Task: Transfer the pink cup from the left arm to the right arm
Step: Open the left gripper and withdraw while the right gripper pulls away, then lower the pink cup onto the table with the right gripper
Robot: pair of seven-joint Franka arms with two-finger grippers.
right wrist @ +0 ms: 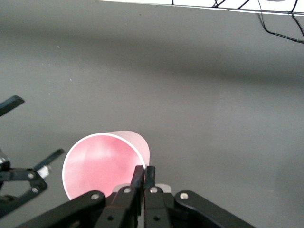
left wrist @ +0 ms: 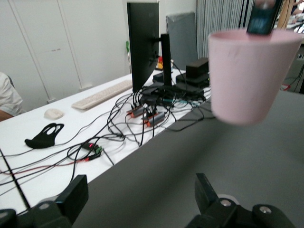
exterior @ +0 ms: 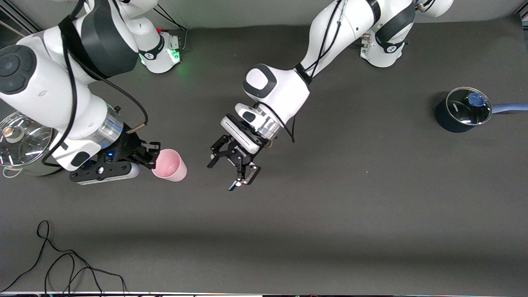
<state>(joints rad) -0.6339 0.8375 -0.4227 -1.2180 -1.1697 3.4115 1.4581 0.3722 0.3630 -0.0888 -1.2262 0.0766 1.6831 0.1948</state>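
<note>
The pink cup (exterior: pixel 170 165) hangs in the air over the dark bench (exterior: pixel 330 214), held by the right gripper (exterior: pixel 153 159), whose fingers (right wrist: pixel 144 183) are pinched together on the cup's rim, one inside the wall and one outside. The cup is roughly upright, its open mouth facing up.

The left gripper (exterior: pixel 235 171) hovers over the bench beside the cup, toward the left arm's end of the bench from it, with a clear gap between them. Its fingers (left wrist: pixel 71 197) stand wide apart and touch nothing; in the left wrist view the cup (left wrist: pixel 249 76) hangs above and ahead of them.

Taking the cup as the landmark: a steel pot with a glass lid (exterior: pixel 22 142) sits on the bench toward the right arm's end, partly hidden under the right arm. A dark blue pot with a glass lid (exterior: pixel 464 110) stands well apart toward the left arm's end. A loose black cable (exterior: pixel 62 264) lies nearer the front camera, close to the bench edge. The broad stretch of bench below the cup and both grippers is open.
</note>
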